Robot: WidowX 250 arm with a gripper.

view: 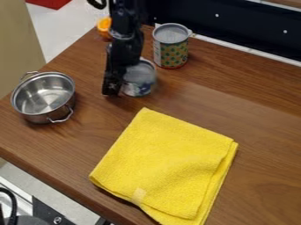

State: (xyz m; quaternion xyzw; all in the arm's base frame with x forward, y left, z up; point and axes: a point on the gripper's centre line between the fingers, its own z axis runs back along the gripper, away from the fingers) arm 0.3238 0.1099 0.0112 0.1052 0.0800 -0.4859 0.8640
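The black gripper [115,80] hangs low over the wooden table in the upper left part of the camera view. Right up against its right side is a short can [140,79] with a grey top and a blue and white lower part, partly covered by the gripper. Whether the can is held or only touched cannot be told. Behind and to the right stands a taller can [170,52] with a green and yellow pattern, upright.
A steel pot [43,97] with two handles stands at the left. A folded yellow cloth [167,167] lies at the front centre of the table [264,132]. Behind the arm is an orange item [104,26], near the table's back left edge.
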